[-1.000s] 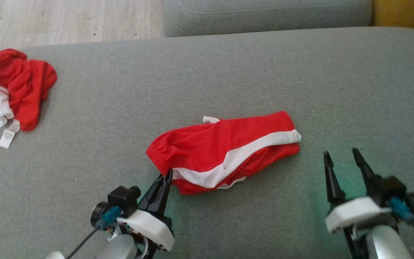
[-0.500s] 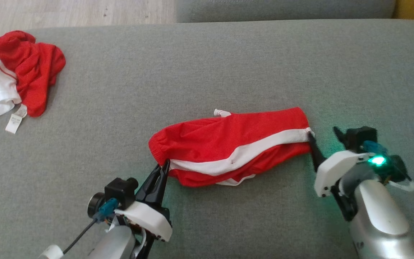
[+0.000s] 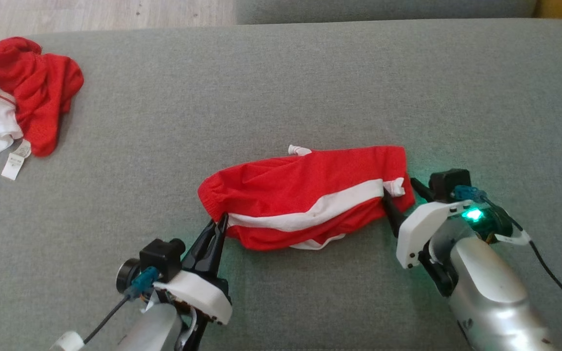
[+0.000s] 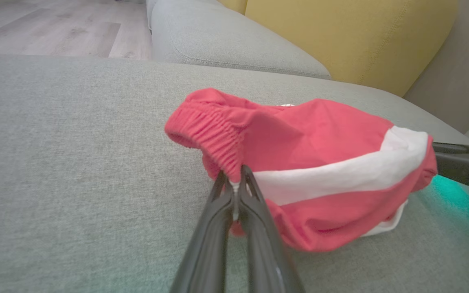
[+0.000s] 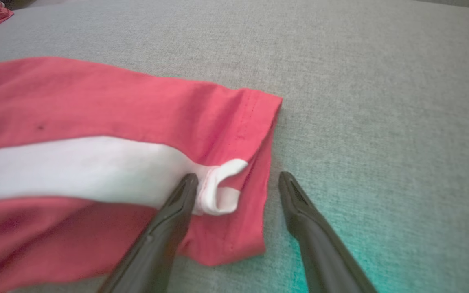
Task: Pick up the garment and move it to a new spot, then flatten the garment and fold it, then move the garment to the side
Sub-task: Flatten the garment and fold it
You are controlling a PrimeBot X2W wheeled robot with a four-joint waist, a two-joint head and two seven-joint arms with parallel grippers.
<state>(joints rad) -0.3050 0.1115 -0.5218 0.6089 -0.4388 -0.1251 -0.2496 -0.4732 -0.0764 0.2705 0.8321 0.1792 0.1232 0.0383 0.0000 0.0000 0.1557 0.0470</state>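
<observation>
The garment (image 3: 305,195) is a pair of red shorts with a white side stripe, lying bunched lengthwise on the grey cushion (image 3: 310,87). My left gripper (image 3: 222,222) is shut on the elastic waistband end, where the white stripe starts; the left wrist view shows the fingertips (image 4: 236,175) pinching that edge of the shorts (image 4: 320,162). My right gripper (image 3: 399,187) stands open at the leg-hem end. In the right wrist view its fingers (image 5: 237,177) straddle the hem of the shorts (image 5: 96,106), the left fingertip on the curled white stripe end, the right one on bare cushion.
A second crumpled red and white garment (image 3: 22,102) with a white tag lies at the cushion's far left. Wood floor (image 3: 90,14) shows beyond that corner. Another grey cushion (image 4: 218,36) and a yellow backrest (image 4: 348,36) stand behind.
My right gripper has come in from the lower right to the shorts' hem end, still open, nudging the hem slightly left. The left gripper keeps its hold. The camera has shifted a little.
</observation>
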